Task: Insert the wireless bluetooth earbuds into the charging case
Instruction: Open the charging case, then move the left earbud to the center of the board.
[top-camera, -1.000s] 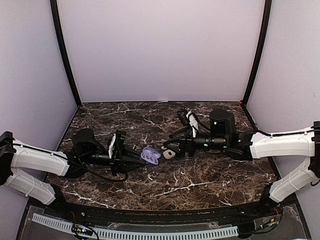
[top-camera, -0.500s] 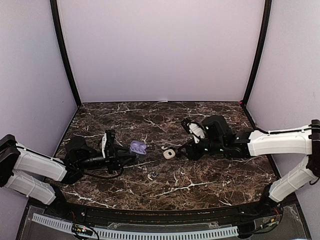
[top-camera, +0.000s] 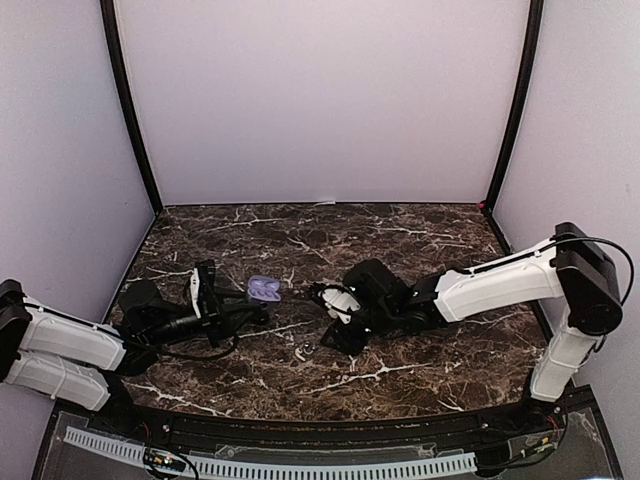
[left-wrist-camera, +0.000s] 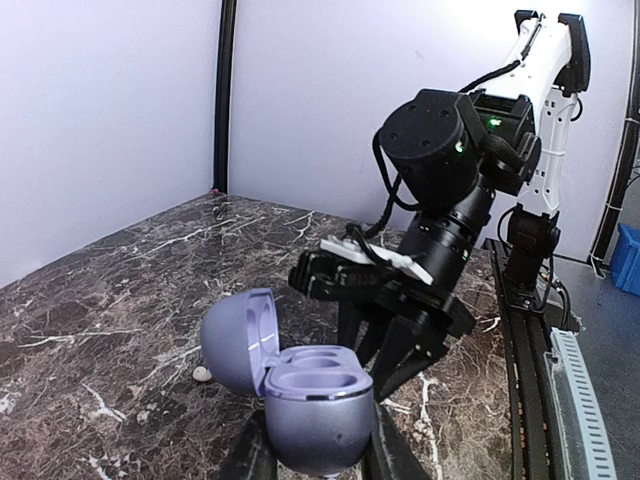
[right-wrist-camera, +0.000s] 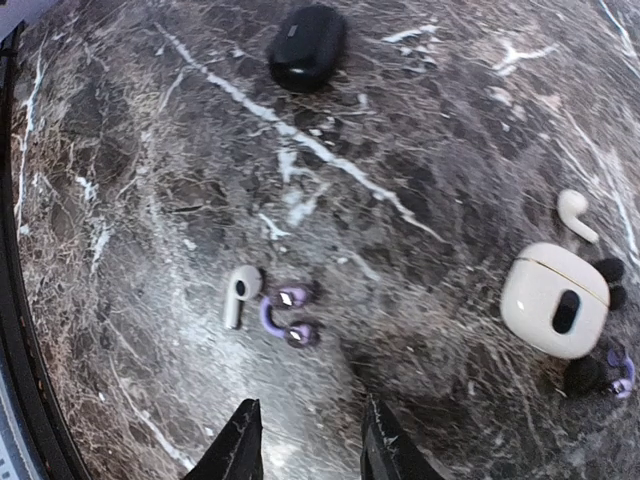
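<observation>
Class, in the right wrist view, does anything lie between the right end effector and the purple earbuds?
Nothing visible does: only bare marble separates the right end effector from the purple earbuds. A white earbud lies close beside them.

- The surface (top-camera: 400, 250) is dark brown marble run through with thin white veins.
- The walls (top-camera: 320, 100) are a pale lilac-white, and the corner posts (top-camera: 129, 110) are black.
- The left arm (top-camera: 60, 340) and the right arm (top-camera: 500, 285) have white shells with black joints.
- The open charging case (left-wrist-camera: 305, 385) is glossy lavender inside and out.
- The left fingers (left-wrist-camera: 250, 458) are black.
- The right wrist housing (left-wrist-camera: 430, 145) is black with small green lights and carries a white plate (left-wrist-camera: 385, 258).
- The second case (right-wrist-camera: 553, 300) is creamy white with a dark oval mark.
- The third case (right-wrist-camera: 307, 45) is plain black.
- The stemmed earbud (right-wrist-camera: 238, 297) is white, and the paired buds (right-wrist-camera: 288, 315) are purple.
- The curved earbud (right-wrist-camera: 575, 212) is white.
- The right fingers (right-wrist-camera: 243, 445) are black.
</observation>
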